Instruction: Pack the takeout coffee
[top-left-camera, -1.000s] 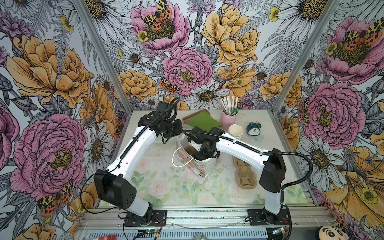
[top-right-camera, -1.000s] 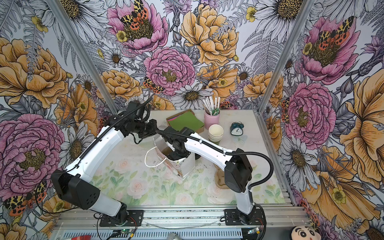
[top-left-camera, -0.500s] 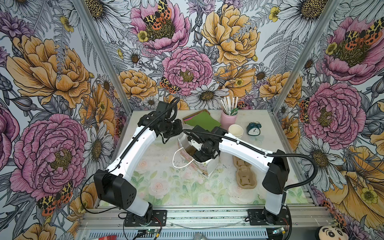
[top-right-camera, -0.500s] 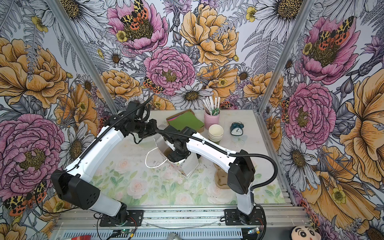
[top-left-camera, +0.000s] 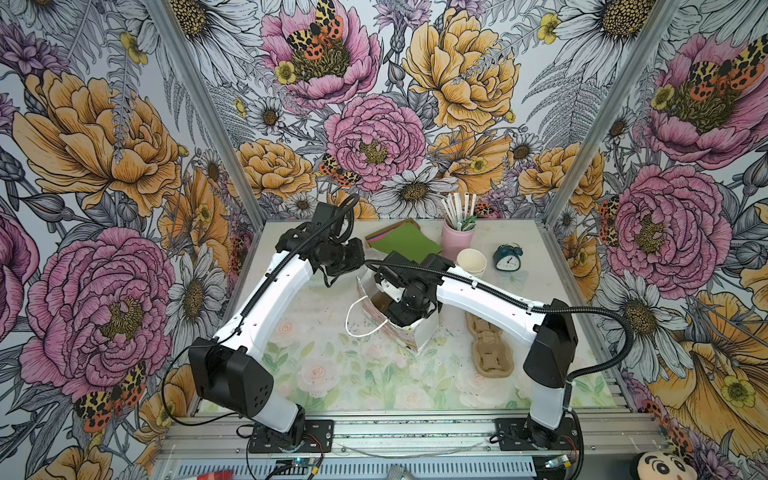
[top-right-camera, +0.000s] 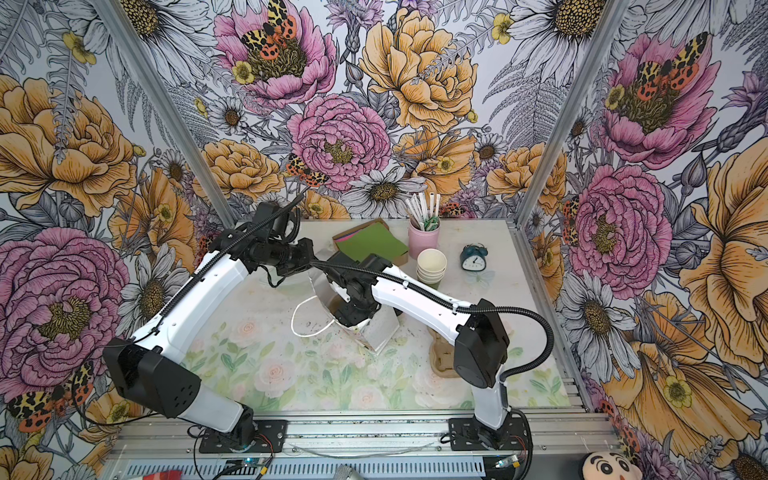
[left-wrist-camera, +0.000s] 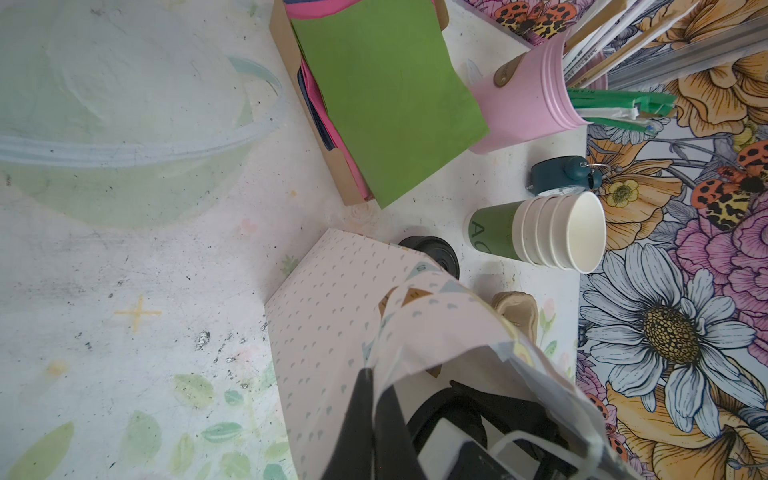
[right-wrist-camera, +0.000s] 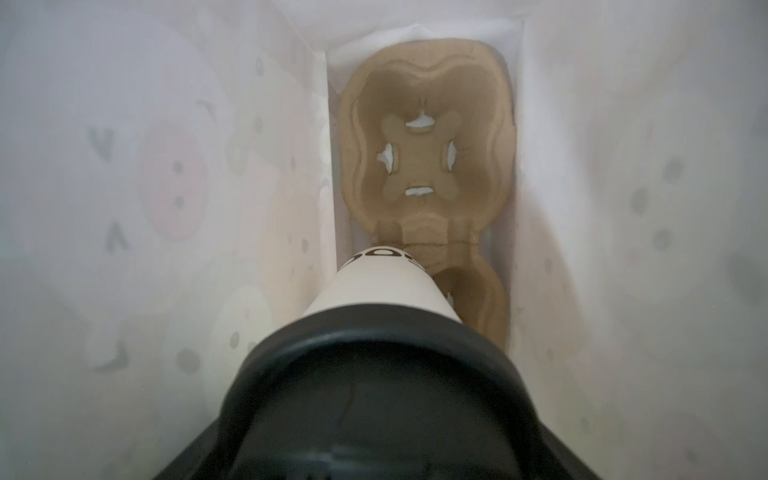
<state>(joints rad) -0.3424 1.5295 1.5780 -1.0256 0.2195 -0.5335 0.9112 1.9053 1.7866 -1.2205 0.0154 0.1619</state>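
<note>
Right elbow (top-left-camera: 549, 353) outward — coffee (right-wrist-camera: 386, 291), "AC" cups (left-wrist-camera: 540, 232)

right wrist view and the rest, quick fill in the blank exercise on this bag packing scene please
Of the left tool and right tool, the ____ one pinches the pale patterned paper bag's rim.
The right tool holds a pale paper cup with a round ____ plastic lid inside the bag.
Below the cup lies a ____ moulded pulp carrier.
Outside, a stack of lidless paper cups stands near a ____ straw holder.
Missing: left, black, brown, pink.
</note>
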